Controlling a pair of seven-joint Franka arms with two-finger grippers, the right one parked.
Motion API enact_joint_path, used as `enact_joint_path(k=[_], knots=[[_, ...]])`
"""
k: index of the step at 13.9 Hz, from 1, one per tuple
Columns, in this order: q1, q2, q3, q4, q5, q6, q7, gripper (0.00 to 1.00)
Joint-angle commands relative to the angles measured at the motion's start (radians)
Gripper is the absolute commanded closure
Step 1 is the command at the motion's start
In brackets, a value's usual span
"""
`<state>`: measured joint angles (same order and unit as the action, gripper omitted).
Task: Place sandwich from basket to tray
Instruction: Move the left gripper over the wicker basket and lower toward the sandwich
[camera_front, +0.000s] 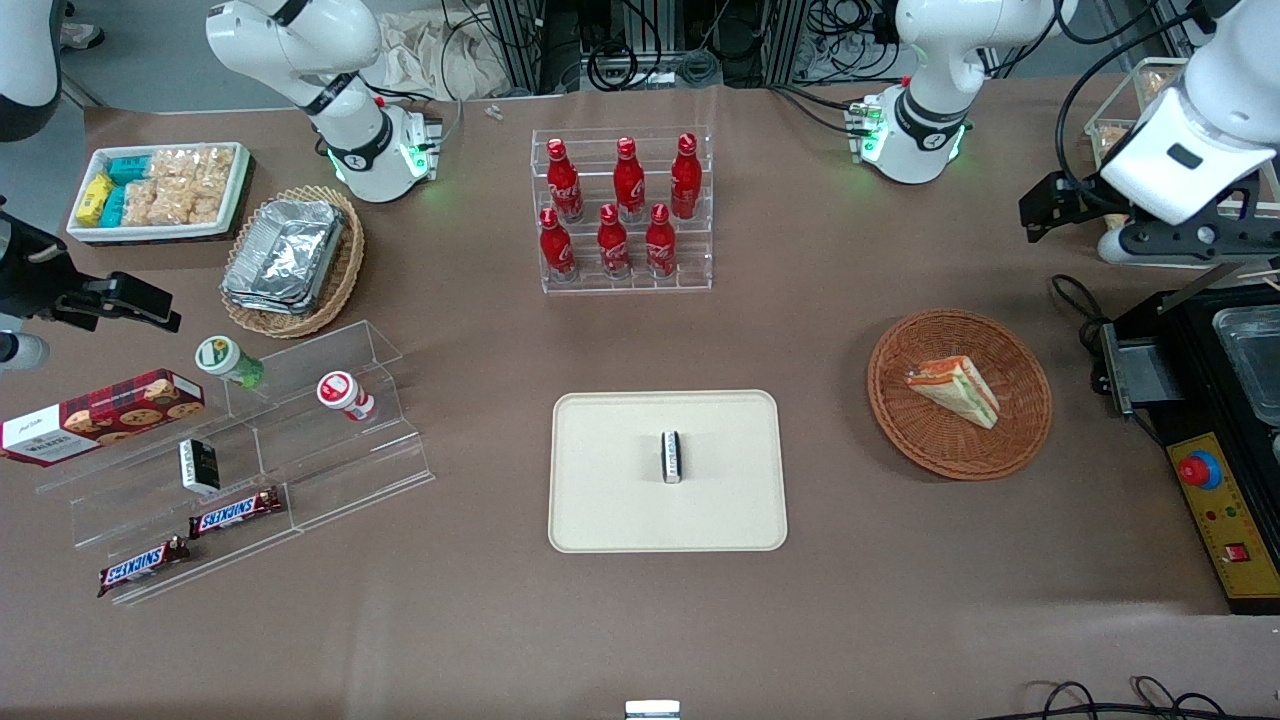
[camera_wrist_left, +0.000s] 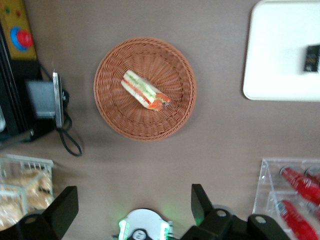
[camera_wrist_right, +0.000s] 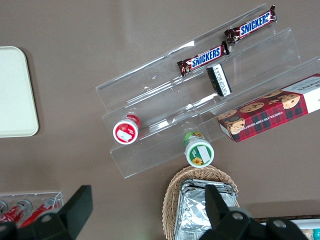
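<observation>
The sandwich (camera_front: 955, 390) (camera_wrist_left: 145, 91), a pale wedge with orange and green filling, lies in the round reddish-brown basket (camera_front: 900, 420) (camera_wrist_left: 115, 115). The cream tray (camera_front: 610, 500) (camera_wrist_left: 275, 60) sits beside the basket, toward the table's middle, with a small black-and-white packet (camera_front: 672, 457) (camera_wrist_left: 312, 57) on it. My left gripper (camera_front: 1075, 215) (camera_wrist_left: 132, 205) hangs high above the table, farther from the front camera than the basket and apart from it. Its fingers (camera_wrist_left: 200, 202) stand wide apart and open, with nothing between them.
A clear rack of red bottles (camera_front: 625, 210) (camera_wrist_left: 295, 190) stands farther back than the tray. A black machine with a red button (camera_front: 1215, 440) (camera_wrist_left: 20, 37) sits beside the basket at the working arm's end. An acrylic shelf with snacks (camera_front: 250, 450) lies toward the parked arm's end.
</observation>
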<state>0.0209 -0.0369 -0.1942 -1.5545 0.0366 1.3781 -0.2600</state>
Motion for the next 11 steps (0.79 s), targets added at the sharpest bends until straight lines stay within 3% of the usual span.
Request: enact_joint_path(k=[1,4,11], knots=[[0.005,0.015,-0.007,-0.028,0.017,0.001,-0.31,0.0],[0.007,-0.009,0.03,-0.186,0.005,0.129,-0.439,0.0],[0.008,-0.044,0.085,-0.666,-0.04,0.709,-0.603,0.0]])
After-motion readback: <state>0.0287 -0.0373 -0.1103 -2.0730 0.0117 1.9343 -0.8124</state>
